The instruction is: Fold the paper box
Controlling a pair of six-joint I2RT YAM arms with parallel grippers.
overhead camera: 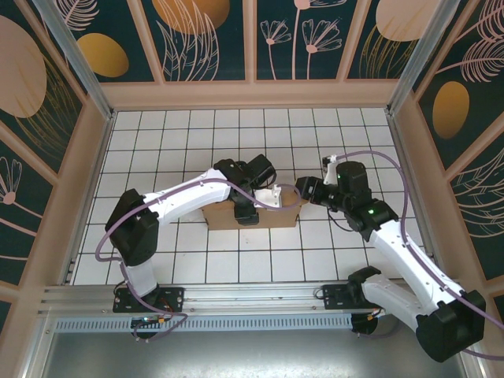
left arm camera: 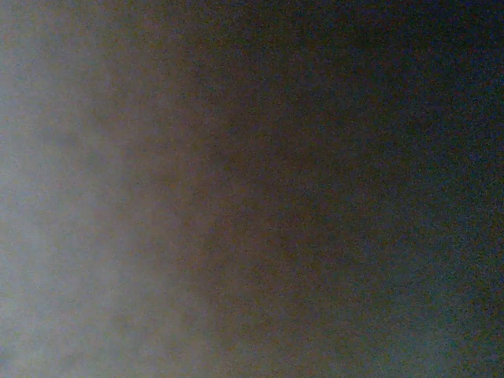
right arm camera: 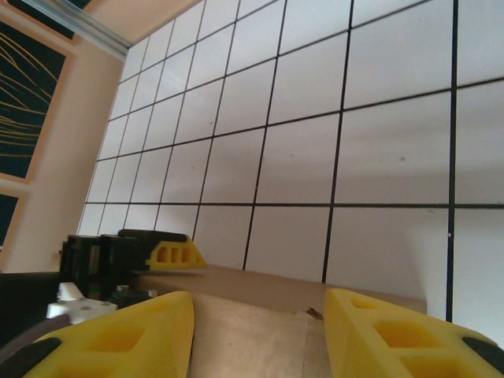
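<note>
Our right claw (right arm camera: 258, 298) has its two yellow fingers (right arm camera: 118, 339) apart, and nothing is pinched between them. It is open. Just under and past the fingers we see the brown box (right arm camera: 252, 327). From above, this claw (overhead camera: 302, 191) sits at the right end of the box (overhead camera: 276, 216).

Our left claw (overhead camera: 247, 209) is down over the middle of the box, touching it or very near it. We cannot tell if it is open or closed. Its own camera gives a dark, blurry brown picture. From the right wrist we see one of its yellow fingers (right arm camera: 169, 253) resting by the far edge of the cardboard.

The box lies in the middle of the white tiled worktop (overhead camera: 197, 142), between our two claws. It looks partly folded, but the arms hide much of it.

We think the box is very light. It is stiff on its flat parts and bends easily along its creases. A flap may spring back if we let go. The tiles look smooth, so the box may slide when we push it.

We think it is best to pinch a flap at its thin outer edge, across from the crease. One claw should press the bottom down while the other folds. If we squeeze too hard, we may dent the cardboard.
</note>
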